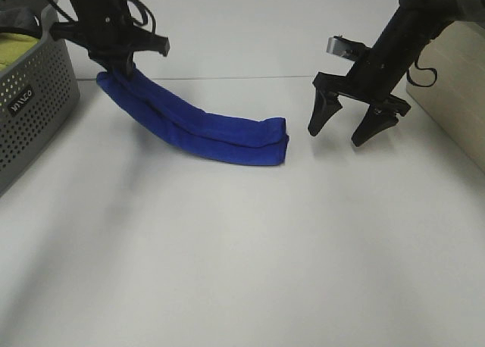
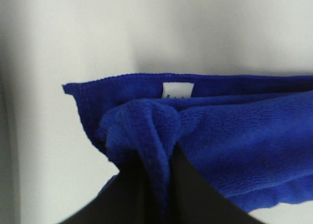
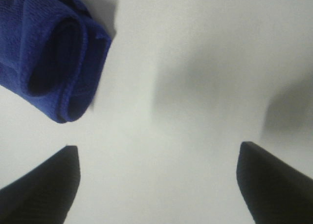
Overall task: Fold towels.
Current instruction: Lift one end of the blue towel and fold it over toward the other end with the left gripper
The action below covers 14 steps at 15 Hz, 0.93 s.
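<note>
A: Where is the towel (image 1: pixel 204 127)?
B: It lies on the table (image 1: pixel 242 256) as 1 long folded band leading away from the grey basket (image 1: pixel 38 89). The end beside the basket is raised, pinched in the left gripper (image 1: pixel 120 68), with its white tag (image 2: pixel 177 89) showing.
A: And the right gripper (image 1: pixel 337 135)?
B: It is spread wide and holding nothing, farther from the basket, just past the towel's other end.

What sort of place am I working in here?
Probably a lab or test bench rather than a home: a plain white table, a grey perforated basket at one side, and the left pincer holding a blue towel.
</note>
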{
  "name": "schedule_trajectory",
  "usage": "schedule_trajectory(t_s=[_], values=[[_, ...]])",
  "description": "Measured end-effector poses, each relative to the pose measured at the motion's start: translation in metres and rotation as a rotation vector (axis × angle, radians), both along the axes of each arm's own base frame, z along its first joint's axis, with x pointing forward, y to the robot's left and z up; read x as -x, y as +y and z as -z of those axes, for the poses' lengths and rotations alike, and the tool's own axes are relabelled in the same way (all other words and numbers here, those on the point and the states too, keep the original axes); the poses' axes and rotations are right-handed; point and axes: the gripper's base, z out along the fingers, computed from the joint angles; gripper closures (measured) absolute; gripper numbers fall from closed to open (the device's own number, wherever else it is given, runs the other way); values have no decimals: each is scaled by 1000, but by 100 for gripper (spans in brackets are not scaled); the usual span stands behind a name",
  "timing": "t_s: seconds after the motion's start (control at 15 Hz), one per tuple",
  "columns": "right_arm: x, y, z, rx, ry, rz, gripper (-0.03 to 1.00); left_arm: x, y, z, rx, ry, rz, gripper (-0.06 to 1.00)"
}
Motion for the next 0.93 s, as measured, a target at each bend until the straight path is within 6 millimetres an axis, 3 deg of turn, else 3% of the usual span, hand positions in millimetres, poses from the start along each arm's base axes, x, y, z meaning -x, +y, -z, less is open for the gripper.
schedule_trajectory(t_s=[0.13,0.2,0.27,0.33,0.4,0.6,0.8,0.93], values=[[0,1,0,-13,1,5,13,4,-15,-27,112,-12,9,87],[0,2,-1,-25,3,10,13,9,-30,-32,205,7,26,87],[0,2,-1,-25,3,10,13,9,-30,-32,205,7,26,87],[0,3,-1,-33,4,13,13,21,-70,-23,330,70,71,87],[0,3,-1,-36,4,14,13,23,-84,-15,353,77,68,87],[0,3,-2,-41,4,16,13,20,-104,10,393,74,18,87],[0,4,-2,-46,5,17,13,15,-109,39,423,110,-59,86],[0,4,-2,-46,5,17,13,13,-112,46,458,119,-102,73]])
